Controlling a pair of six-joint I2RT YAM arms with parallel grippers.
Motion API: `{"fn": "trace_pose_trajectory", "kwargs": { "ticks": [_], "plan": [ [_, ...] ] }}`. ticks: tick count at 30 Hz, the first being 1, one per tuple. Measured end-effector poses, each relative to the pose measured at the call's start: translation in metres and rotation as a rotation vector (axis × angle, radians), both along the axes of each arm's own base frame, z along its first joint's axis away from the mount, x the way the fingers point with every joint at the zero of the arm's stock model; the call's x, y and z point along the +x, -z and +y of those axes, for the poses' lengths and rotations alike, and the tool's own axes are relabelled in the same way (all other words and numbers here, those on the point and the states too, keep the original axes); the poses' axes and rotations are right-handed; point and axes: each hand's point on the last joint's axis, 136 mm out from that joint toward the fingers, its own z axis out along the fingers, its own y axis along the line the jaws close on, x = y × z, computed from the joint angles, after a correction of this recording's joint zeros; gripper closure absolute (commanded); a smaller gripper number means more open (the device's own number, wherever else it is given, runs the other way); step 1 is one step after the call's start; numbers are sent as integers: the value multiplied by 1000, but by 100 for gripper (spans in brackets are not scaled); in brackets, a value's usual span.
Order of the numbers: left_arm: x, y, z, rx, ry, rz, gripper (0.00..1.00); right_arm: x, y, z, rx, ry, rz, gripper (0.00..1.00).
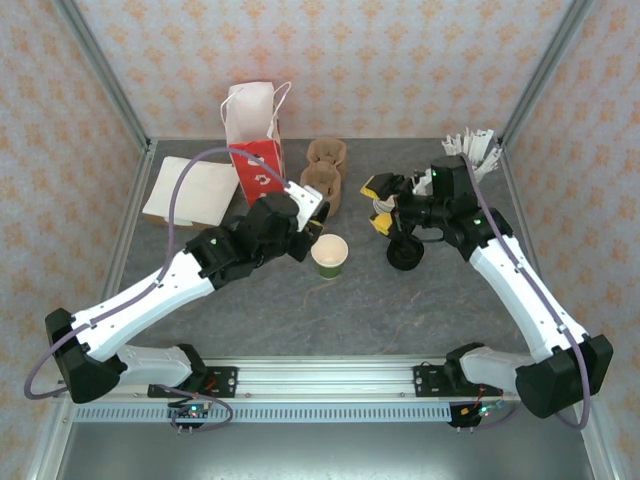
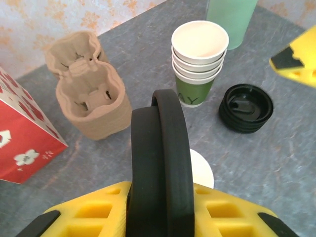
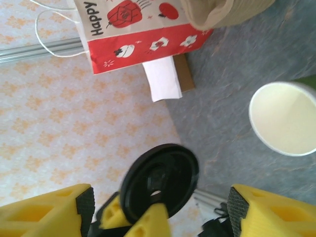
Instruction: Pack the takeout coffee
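One small dark green paper cup (image 1: pixel 330 255) stands upright and uncovered near the middle of the grey table (image 1: pixel 300 320), its cream inside showing. Well above its rim, on the far-left side, my left claw (image 1: pixel 312 228) is clamped on a round black plastic lid (image 2: pixel 160 163). The lid is held on edge between my yellow fingers (image 2: pixel 84 217). In the right wrist view it sits apart from the cup, not touching it.

To the right of the cup stands a nested stack of dark green paper cups (image 2: pixel 200 64), upright and open. A stack of black lids (image 1: pixel 404 257) lies on the table just beside it.

My right claw (image 1: pixel 381 204) hangs over that area with its jaws spread wide. They are well above the stack of cups.

Beyond my left claw sits a brown pulp cup carrier (image 1: pixel 325 175). Just left of the carrier stands a red-and-white paper gift bag (image 1: pixel 255 150) with white string handles. A flat white paper sheet (image 1: pixel 195 190) lies left of the bag. A pale mint cup of white sticks (image 1: pixel 475 150) stands near the far right corner.
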Motion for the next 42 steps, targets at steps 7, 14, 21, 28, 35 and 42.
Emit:
{"fn": "trace_pose_trajectory", "kwargs": {
  "ticks": [7, 14, 21, 28, 35, 42],
  "plan": [
    [-2, 2, -5, 119, 60, -99, 72, -11, -5, 21, 107, -33, 180, 32],
    [-2, -5, -11, 150, 91, -156, 72, -24, 1, 43, 130, -89, 321, 37],
    [-8, -3, -20, 179, 131, -174, 72, -15, 1, 51, 134, -95, 366, 47],
    [-9, 6, -27, 214, 147, -170, 72, -15, 6, 56, 130, -106, 390, 55],
    [-11, 1, -37, 218, 168, -183, 72, -19, 11, 54, 111, -112, 405, 56],
    [-12, -5, -43, 227, 174, -204, 72, -25, 20, 53, 83, -138, 421, 64]
  ]
}}
